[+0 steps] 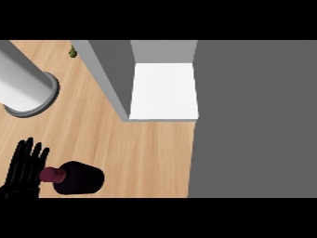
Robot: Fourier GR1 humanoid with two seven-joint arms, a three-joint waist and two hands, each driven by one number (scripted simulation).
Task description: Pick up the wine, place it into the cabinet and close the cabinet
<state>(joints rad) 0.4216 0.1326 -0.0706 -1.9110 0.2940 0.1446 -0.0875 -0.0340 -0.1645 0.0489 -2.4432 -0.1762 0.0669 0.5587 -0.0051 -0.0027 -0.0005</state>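
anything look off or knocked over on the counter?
Nothing stands out. The wine bottle stands upright on the wooden counter, beside the open left hand. The cabinet is open, its white shelf bare.

wine [78, 178] front-left on counter [140, 148], cabinet [164, 90] behind-right
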